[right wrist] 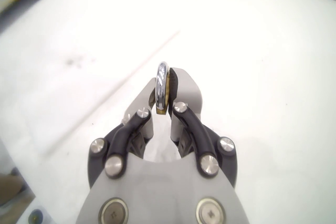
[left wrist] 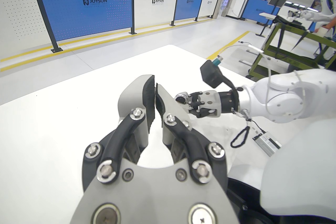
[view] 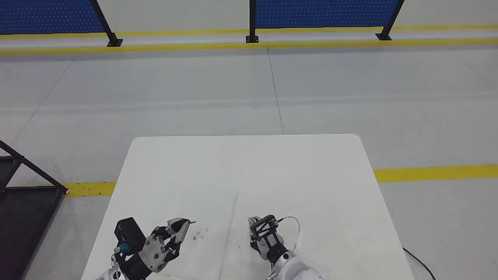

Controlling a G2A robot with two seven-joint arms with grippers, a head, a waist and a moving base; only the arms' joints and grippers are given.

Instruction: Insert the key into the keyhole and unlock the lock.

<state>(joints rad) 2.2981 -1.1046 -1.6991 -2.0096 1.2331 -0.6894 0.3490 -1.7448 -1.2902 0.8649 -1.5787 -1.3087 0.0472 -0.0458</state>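
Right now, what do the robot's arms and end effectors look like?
The left end effector and right end effector both have grey metal bodies, black curved links with silver screws, and ribbed black pads. The right arm is white, with a thin white cable and a black wrist camera.

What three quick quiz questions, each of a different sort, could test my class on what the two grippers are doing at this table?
1. Multiple choice: What does the right gripper hold? A) a screwdriver B) a padlock C) nothing
2. True or false: The left gripper is wide open.
3. Fill in: Both grippers are over a white ____.

Key: 1 B. 2 False, it is shut. 3 table.
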